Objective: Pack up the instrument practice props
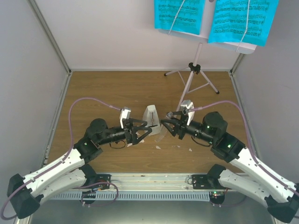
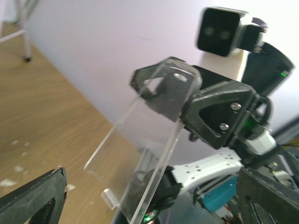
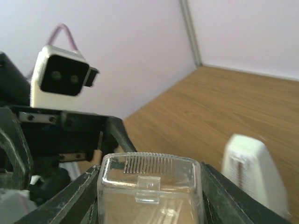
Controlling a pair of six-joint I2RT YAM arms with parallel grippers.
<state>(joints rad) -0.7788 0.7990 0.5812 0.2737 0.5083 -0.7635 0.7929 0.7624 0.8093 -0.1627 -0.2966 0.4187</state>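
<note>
The white pyramid metronome (image 1: 150,119) stands upright on the wooden floor between my two grippers; in the right wrist view the metronome (image 3: 254,172) is just right of the fingers. My right gripper (image 3: 149,198) is shut on the metronome's clear cover (image 3: 149,186), which is lifted off and apart from the metronome body. The left wrist view shows that clear cover (image 2: 149,140) slanting in front of my left gripper (image 2: 152,200), whose jaws stand wide open with nothing between them. The music stand (image 1: 196,70) with two cyan sheet-music pages (image 1: 180,16) stands at the back right.
Small white crumbs (image 1: 158,147) lie on the wood in front of the metronome. Pale walls close in the back and both sides. The two grippers, left (image 1: 145,132) and right (image 1: 164,125), face each other closely, with purple cables looping behind both arms.
</note>
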